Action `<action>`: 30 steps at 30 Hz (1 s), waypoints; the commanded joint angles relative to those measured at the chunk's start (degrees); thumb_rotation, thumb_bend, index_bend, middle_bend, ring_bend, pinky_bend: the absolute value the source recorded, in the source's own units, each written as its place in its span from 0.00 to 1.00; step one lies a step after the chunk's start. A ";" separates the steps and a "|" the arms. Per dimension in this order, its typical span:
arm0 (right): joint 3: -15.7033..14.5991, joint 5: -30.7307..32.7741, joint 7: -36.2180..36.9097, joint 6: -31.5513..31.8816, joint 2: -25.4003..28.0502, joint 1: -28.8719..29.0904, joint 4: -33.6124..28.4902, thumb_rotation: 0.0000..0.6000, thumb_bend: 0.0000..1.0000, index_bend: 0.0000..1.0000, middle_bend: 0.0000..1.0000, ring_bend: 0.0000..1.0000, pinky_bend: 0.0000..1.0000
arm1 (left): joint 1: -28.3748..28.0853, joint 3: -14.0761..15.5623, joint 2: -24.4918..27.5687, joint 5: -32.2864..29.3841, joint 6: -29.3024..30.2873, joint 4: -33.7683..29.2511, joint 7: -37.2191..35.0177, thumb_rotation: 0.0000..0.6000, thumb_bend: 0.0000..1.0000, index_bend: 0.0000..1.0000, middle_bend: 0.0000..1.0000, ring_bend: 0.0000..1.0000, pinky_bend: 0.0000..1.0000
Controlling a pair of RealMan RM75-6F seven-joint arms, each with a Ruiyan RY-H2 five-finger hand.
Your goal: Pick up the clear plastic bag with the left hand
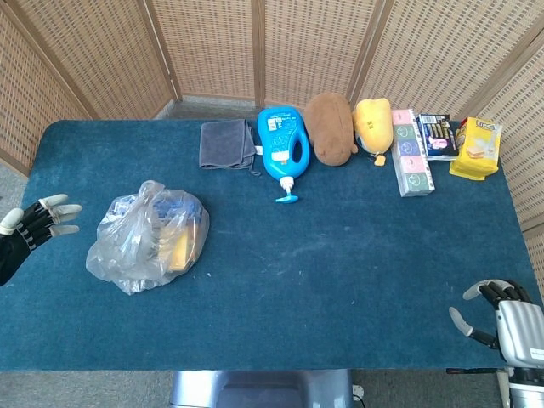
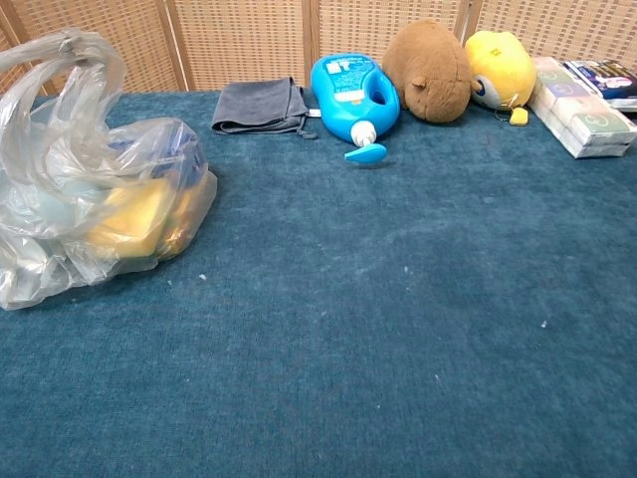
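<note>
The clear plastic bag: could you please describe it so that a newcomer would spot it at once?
On the blue table, look to the left half, away from the row of items along the back edge. The clear plastic bag lies there alone, crumpled, see-through, with yellow and blue contents.

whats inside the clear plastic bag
Through the clear plastic bag a yellow block-like item and something blue show. The crumpled film blurs the rest, so I cannot tell what they are or what else it holds.
</note>
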 commanded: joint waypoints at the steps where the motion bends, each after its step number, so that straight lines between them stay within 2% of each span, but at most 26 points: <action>1: 0.03 0.05 -0.15 -0.05 -0.07 0.04 -0.05 0.21 0.32 0.49 0.44 0.32 0.21 | -2.86 1.76 -1.74 2.10 -1.63 4.09 -5.57 0.06 0.21 0.13 0.21 0.15 0.20; 11: 0.05 0.41 -0.72 -0.26 -0.08 0.04 -0.34 0.21 0.32 0.49 0.44 0.32 0.21 | -7.55 4.18 -6.07 2.37 -4.35 9.45 -13.34 0.06 0.21 0.13 0.21 0.15 0.20; 19: -0.05 0.72 -1.16 0.15 -0.03 -0.40 -0.57 0.20 0.32 0.48 0.44 0.32 0.21 | -11.16 6.19 -8.36 2.77 -4.53 12.44 -24.96 0.06 0.21 0.13 0.21 0.15 0.20; 30: -0.20 0.88 -1.28 0.63 -0.11 -0.92 -0.56 0.21 0.32 0.48 0.44 0.32 0.21 | -17.43 9.16 -11.59 2.50 -8.79 15.12 -37.91 0.06 0.21 0.13 0.21 0.14 0.20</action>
